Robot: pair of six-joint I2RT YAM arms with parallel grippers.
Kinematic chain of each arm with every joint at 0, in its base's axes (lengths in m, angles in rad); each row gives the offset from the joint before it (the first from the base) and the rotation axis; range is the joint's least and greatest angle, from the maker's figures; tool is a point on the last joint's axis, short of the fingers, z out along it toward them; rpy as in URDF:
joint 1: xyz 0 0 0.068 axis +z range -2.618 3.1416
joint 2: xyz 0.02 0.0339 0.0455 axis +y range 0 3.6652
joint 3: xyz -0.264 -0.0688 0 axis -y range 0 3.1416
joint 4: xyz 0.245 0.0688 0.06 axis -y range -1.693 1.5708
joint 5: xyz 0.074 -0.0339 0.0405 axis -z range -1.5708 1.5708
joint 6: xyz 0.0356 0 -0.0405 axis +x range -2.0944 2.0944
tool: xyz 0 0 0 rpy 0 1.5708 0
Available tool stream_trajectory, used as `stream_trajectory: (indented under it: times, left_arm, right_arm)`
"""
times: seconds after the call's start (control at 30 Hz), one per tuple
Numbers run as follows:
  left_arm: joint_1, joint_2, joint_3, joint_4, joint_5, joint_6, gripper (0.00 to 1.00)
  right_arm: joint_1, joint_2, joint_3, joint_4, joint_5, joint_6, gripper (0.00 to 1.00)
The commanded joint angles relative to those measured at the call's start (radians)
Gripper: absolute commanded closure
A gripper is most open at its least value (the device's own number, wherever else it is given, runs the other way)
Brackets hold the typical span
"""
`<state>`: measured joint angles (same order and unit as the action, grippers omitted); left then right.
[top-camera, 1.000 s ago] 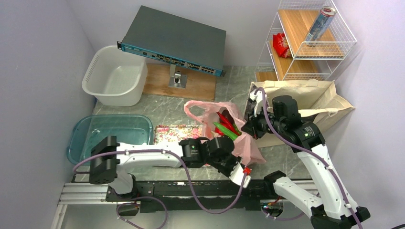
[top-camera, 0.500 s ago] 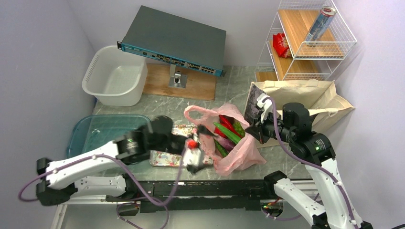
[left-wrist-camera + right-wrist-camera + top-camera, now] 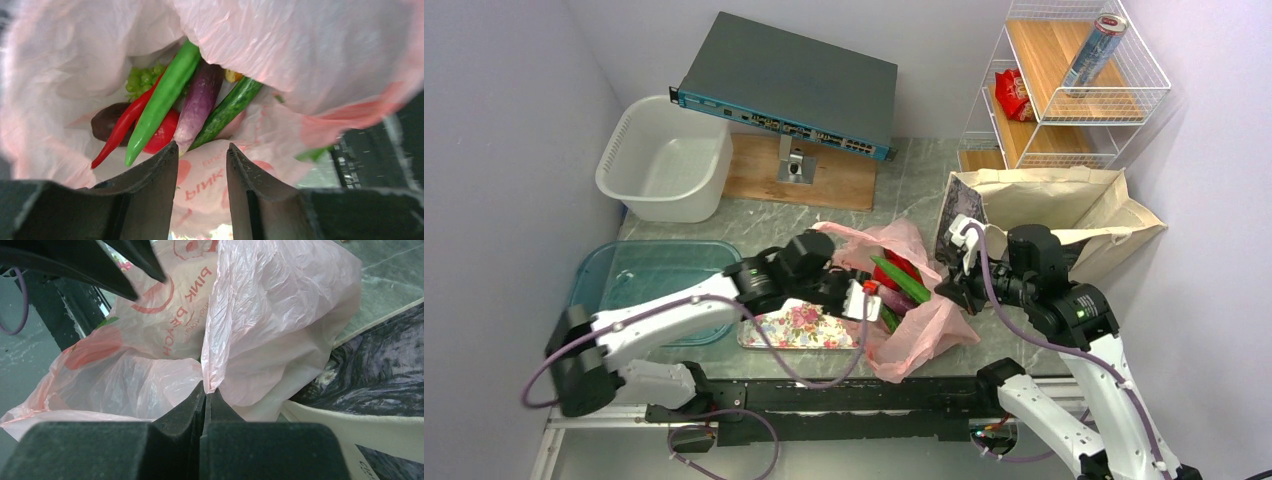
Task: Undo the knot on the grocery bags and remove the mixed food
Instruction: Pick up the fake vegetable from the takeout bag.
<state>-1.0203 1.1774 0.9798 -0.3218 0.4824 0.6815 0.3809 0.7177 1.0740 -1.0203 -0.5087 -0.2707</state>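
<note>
Thin, crinkled translucent pink plastic bag (image 3: pixel 924 330); matt beige canvas tote (image 3: pixel 1074 205); glossy peppers (image 3: pixel 160 100).

my left arm (image 3: pixel 664 312) lay stretched low to the right, my left gripper (image 3: pixel 202 146) angled down, jaws partly apart with nothing between them. my right arm (image 3: pixel 1092 345) bent leftward, my right gripper (image 3: pixel 205 392) pinched tight on the pink plastic bag (image 3: pixel 270 315).

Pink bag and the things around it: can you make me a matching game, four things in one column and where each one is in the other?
1. silver can
2. white basin
3. purple eggplant
4. right gripper

A. inside the pink bag
B. shut on the pink bag's edge
C. top shelf of the wire rack
D. far left part of the table

Pairs: 1-C, 2-D, 3-A, 4-B
</note>
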Motion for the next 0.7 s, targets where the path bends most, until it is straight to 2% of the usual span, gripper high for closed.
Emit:
stream_trajectory:
  times: [0.0, 0.17, 0.23, 0.4, 0.53, 0.67]
  left_arm:
    - [-0.008, 0.156, 0.077, 0.094, -0.055, 0.169, 0.56]
    - [0.008, 0.291, 0.065, 0.229, -0.059, 0.284, 0.38]
    - [0.007, 0.337, 0.069, 0.302, -0.057, 0.325, 0.34]
    - [0.008, 0.474, 0.185, 0.272, -0.04, 0.38, 0.35]
    - [0.008, 0.565, 0.21, 0.313, -0.068, 0.46, 0.35]
    - [0.008, 0.651, 0.273, 0.283, -0.093, 0.498, 0.35]
  right_arm:
    - [0.001, 0.037, -0.001, 0.011, -0.02, -0.049, 1.0]
    - [0.001, 0.049, 0.006, 0.016, -0.02, -0.054, 1.0]
    - [0.001, 0.049, 0.003, 0.019, -0.016, -0.053, 1.0]
    - [0.0, 0.064, 0.029, 0.005, -0.013, -0.062, 1.0]
    - [0.0, 0.069, 0.046, 0.008, 0.004, -0.056, 1.0]
    - [0.0, 0.069, 0.049, 0.008, 0.009, -0.05, 1.0]
